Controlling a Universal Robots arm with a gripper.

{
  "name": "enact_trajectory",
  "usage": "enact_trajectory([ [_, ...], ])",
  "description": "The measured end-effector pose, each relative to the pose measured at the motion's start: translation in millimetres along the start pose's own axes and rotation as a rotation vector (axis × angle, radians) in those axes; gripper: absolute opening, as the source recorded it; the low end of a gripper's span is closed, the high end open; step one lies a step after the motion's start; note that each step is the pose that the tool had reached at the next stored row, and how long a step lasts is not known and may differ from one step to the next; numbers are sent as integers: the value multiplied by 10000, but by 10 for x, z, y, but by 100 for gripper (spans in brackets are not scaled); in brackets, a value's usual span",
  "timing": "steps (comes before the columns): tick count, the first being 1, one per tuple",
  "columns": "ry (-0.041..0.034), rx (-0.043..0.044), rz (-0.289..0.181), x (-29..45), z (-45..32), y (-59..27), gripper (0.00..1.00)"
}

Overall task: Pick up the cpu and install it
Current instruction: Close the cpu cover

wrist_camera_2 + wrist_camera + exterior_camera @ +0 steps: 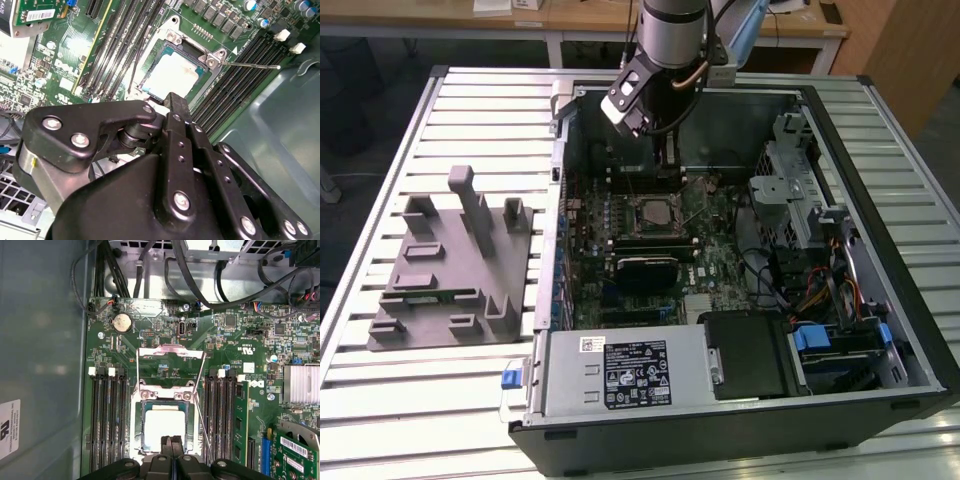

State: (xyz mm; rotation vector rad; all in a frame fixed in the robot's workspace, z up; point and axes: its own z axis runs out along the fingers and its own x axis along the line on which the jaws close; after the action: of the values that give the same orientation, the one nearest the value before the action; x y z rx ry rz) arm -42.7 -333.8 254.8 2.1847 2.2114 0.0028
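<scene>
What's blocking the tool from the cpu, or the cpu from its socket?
Nothing visible. The cpu already lies in the socket, its cover plate swung open; the tool hangs close over the cpu's edge.

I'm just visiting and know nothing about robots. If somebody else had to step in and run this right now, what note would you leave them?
The tool is shut with nothing in it, poised right over the cpu; I cannot tell whether they touch.
The cpu lies flat in the motherboard socket, silvery top up.
Done: the cpu is in the socket.
Left: the hold-down frame is flipped open and its lever is not latched, so the cpu is not clamped.
</scene>
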Motion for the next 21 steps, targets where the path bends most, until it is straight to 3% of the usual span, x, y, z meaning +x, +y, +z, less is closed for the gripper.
enact_trajectory([
  [12,-1,0,0,0,-2,36,11],
  [16,0,1,0,-1,0,111,11],
  [21,1,6,-1,-4,5,295,11],
])
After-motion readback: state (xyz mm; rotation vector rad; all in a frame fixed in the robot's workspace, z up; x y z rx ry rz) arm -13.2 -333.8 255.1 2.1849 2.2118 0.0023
